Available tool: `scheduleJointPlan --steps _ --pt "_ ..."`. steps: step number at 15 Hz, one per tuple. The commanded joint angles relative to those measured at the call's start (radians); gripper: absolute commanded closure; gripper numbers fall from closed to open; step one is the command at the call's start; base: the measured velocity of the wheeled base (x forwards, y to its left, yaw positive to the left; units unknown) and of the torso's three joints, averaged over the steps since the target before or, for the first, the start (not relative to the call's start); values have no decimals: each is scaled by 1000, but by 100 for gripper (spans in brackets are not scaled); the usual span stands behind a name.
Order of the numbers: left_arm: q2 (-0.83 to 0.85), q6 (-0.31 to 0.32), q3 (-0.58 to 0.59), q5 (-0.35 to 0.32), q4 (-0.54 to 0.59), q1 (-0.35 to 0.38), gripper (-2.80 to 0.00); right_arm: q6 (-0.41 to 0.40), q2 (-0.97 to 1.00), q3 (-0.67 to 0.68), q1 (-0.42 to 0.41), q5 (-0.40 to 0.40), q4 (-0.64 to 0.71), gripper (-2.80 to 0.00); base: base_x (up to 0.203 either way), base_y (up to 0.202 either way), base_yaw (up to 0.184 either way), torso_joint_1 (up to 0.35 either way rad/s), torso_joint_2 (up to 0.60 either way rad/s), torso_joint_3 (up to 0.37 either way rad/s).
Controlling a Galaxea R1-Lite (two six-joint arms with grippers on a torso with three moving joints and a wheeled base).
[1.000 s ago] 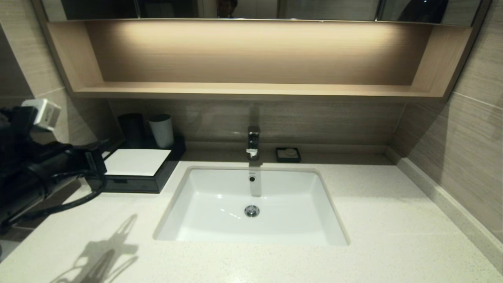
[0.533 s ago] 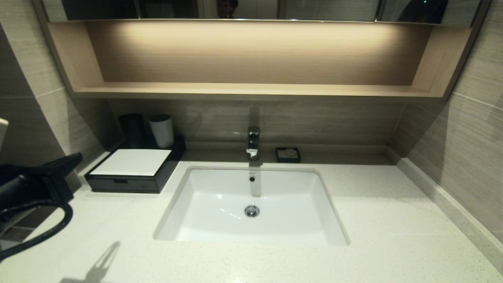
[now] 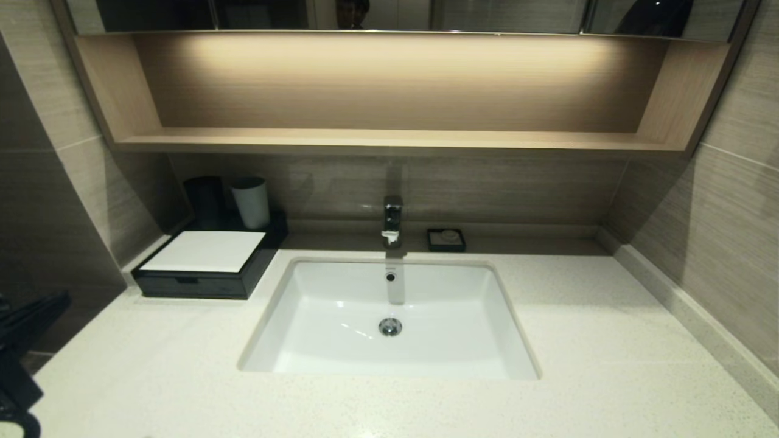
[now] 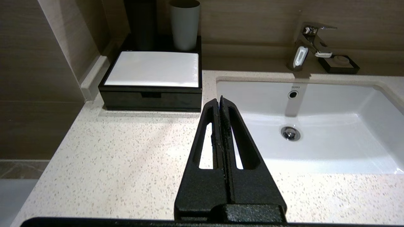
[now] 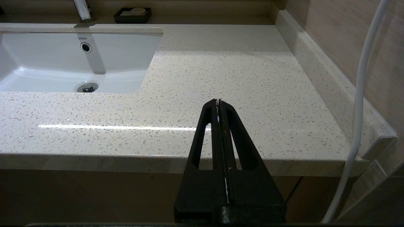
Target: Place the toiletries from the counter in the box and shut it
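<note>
The black box (image 3: 201, 277) with a white top panel stands at the back left of the speckled counter (image 3: 158, 365), its front drawer pushed in; it also shows in the left wrist view (image 4: 151, 97). A bar of soap shows in the small black dish right of the tap. My left gripper (image 4: 220, 99) is shut and empty, held above the counter's front left, well short of the box. In the head view only part of the left arm (image 3: 21, 340) shows at the lower left edge. My right gripper (image 5: 218, 101) is shut and empty above the counter's front right edge (image 5: 284, 157).
A white sink (image 3: 389, 316) with a chrome tap (image 3: 392, 219) sits mid-counter. A dark cup (image 3: 204, 198) and a white cup (image 3: 251, 201) stand behind the box. A small black soap dish (image 3: 446, 239) sits right of the tap. A wooden shelf (image 3: 389, 140) hangs above.
My left arm has drawn back from beside the box toward the lower left and is nearly out of the head view. The box and everything else are unmoved.
</note>
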Motion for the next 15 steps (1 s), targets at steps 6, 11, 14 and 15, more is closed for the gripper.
scheduleJointPlan --steps 6,11,14,15 --pt "-281 0 48 0 151 -12 0 0 0 2 0 0 0 0 0 0 0 0 0 0" --pt "-430 0 76 3 271 -12 0 0 0 2 0 0 0 0 0 0 0 0 0 0" --pt "-504 4 104 3 311 -11 0 0 -1 0 0 0 0 0 0 0 0 0 0 0" --pt "-531 5 112 2 332 -10 0 0 0 2 0 0 0 0 0 0 0 0 0 0"
